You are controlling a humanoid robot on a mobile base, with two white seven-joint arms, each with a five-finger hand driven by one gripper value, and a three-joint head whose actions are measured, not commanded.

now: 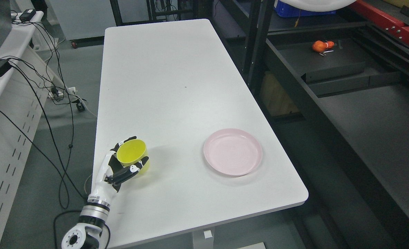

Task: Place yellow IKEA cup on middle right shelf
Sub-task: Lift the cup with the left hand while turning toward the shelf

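Near-left corner of table: left hand [121,169] is wrapping the yellow cup [132,154], fingers curling round its wall from both sides.
Cup position: standing upright, mouth open upward, on the white table [163,86], close to the left edge.
Right hand: not showing anywhere.
Also on table: pink plate [232,152], well to the right of the cup, untouched.
Shelving: dark shelf rack [335,65] is standing right of the table, an orange object [320,46] lying on its far part.
Step in hand: grasping, by my reading; cup not yet lifted.
Next move: calling for a lift clear of the plate, then a carry rightward to the shelf.
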